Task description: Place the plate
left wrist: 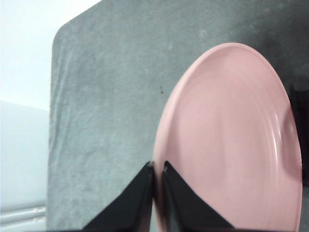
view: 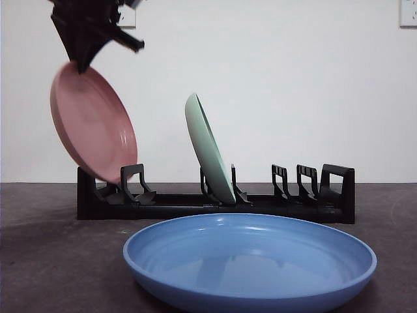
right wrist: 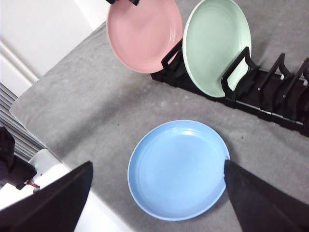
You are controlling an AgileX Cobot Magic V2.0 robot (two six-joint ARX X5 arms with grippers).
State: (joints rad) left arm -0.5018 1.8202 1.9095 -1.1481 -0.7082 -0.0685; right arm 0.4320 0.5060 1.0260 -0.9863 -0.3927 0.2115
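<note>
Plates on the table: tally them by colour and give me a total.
Pink plate: 1, held by the left gripper over the rack
Green plate: 1, standing in the rack
Blue plate: 1, flat on the table
Total: 3 plates

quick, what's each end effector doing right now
Left end effector: shut on the rim of the pink plate, held tilted at the rack's end slot.
Right end effector: open, holding nothing, above the blue plate.
</note>
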